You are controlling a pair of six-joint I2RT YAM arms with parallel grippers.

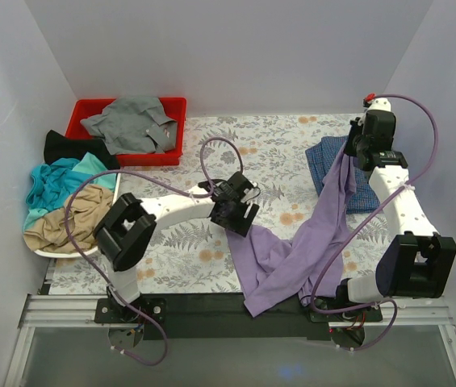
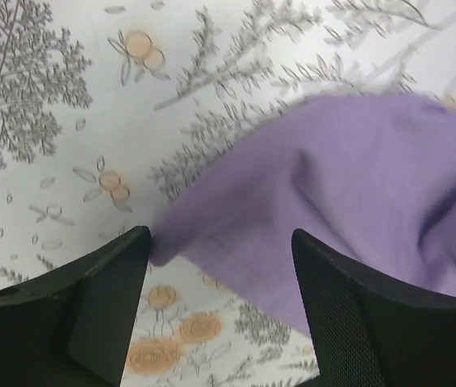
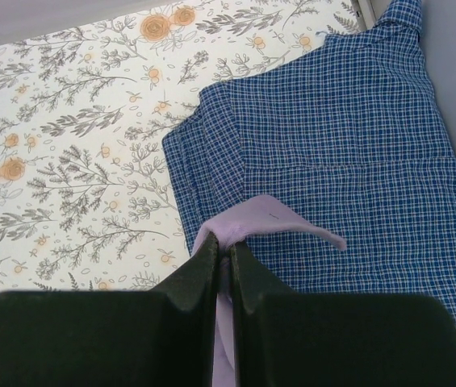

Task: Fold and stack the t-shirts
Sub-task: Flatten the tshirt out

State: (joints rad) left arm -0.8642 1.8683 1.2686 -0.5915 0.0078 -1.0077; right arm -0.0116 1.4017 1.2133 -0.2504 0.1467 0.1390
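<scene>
The lavender t-shirt hangs stretched from my right gripper down to the table's near edge. My right gripper is shut on a fold of it, held above the folded blue checked t-shirt, which lies at the far right. My left gripper is open and empty, low over the table cover, with a corner of the lavender shirt lying between its fingers.
A red bin at the back left holds a grey shirt. A white tray at the left carries teal and tan shirts, with a black one behind. White walls close in on three sides.
</scene>
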